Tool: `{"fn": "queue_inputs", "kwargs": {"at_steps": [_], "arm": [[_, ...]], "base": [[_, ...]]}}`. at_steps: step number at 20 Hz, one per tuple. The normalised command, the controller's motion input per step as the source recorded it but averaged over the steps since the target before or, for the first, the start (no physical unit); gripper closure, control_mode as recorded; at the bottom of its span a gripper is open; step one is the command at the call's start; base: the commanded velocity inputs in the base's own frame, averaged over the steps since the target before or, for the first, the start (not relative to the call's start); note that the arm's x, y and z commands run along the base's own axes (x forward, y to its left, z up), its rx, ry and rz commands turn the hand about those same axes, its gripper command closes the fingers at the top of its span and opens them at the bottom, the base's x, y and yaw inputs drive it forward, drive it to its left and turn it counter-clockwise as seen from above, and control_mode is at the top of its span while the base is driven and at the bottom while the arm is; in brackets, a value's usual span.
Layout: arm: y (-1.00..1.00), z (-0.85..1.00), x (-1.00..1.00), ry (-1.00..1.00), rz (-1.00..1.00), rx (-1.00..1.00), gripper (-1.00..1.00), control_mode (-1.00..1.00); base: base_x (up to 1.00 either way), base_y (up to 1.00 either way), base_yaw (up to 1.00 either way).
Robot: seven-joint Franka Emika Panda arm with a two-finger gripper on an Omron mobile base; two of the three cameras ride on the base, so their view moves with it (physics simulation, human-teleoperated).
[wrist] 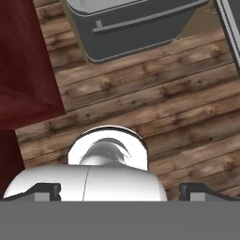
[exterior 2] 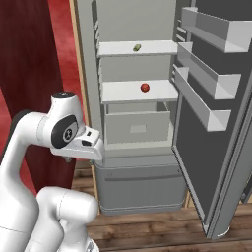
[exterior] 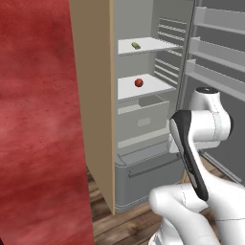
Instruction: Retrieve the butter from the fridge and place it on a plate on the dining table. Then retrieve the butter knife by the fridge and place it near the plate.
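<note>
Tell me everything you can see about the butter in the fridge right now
The butter is a small pale yellow-green oblong stick lying flat on the upper white shelf of the open fridge, toward the middle of that shelf. It looks smooth and solid; finer detail is too small to tell. Only the shelf under it touches it. A small red ball sits on the shelf below, apart from it. The gripper is open and points down at the wooden floor, nowhere near the butter.

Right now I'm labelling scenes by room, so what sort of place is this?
Most likely a kitchen: a tall grey open fridge with white shelves, a small pale butter stick on the top shelf, and wooden plank flooring.
</note>
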Motion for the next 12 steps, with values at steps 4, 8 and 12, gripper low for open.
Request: {"fn": "queue_inputs", "kwargs": {"at_steps": [4,8,12], "arm": [[0.0,0.0,0.0,0.0,0.0,0.0,-1.0,1.0],[0.0,0.0,0.0,0.0,0.0,0.0,-1.0,1.0],[0.0,0.0,0.0,0.0,0.0,0.0,-1.0,1.0]], "base": [[0.14,-0.28,0.09],[0.17,-0.46,0.23],[0.24,-0.74,0.29]]}}
